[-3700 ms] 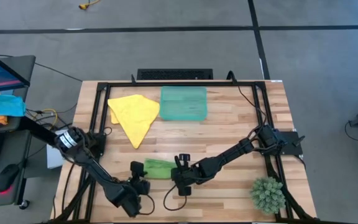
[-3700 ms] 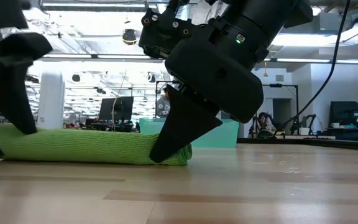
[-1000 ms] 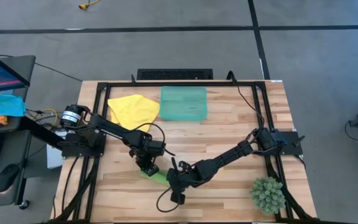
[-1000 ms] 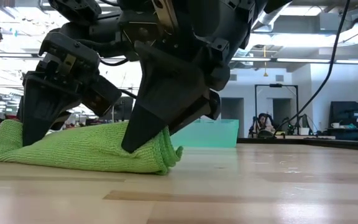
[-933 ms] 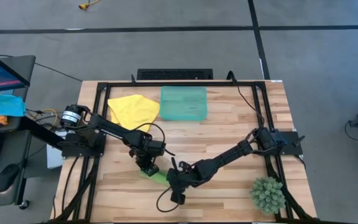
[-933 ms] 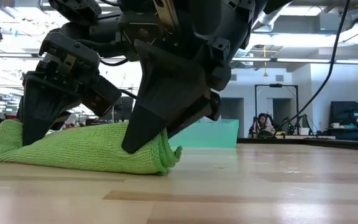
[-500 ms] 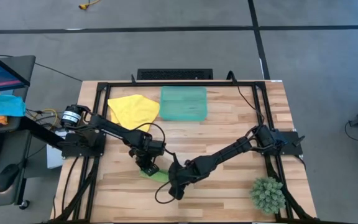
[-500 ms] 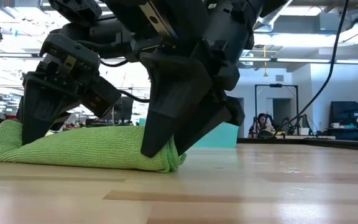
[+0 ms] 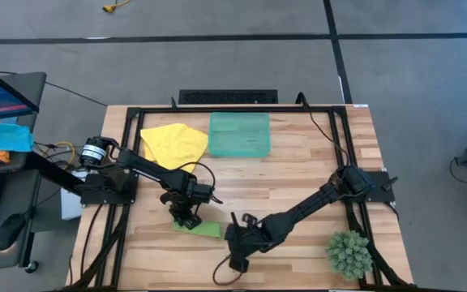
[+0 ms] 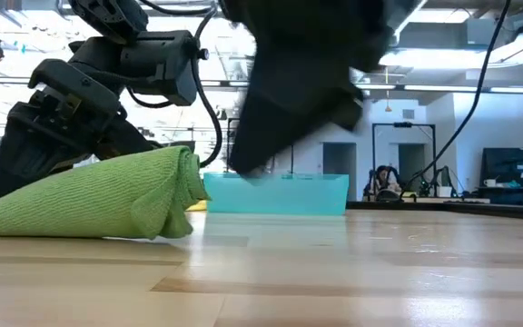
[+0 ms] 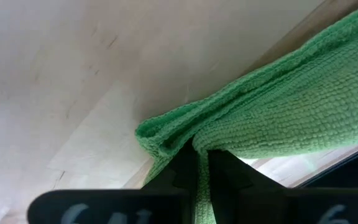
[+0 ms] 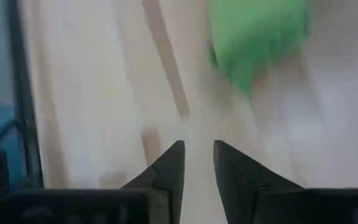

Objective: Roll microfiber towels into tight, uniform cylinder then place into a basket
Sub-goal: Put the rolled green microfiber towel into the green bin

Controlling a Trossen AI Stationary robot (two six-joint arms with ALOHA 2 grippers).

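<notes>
Near the counter's front edge, the left gripper is clamping its jaws on the rolled green towel; its wrist view and the low view are showing that pinch. Overhead, the right gripper is hovering just beside the roll, jaws slightly apart. Far back, the yellow towel is lying beside the basket.
</notes>
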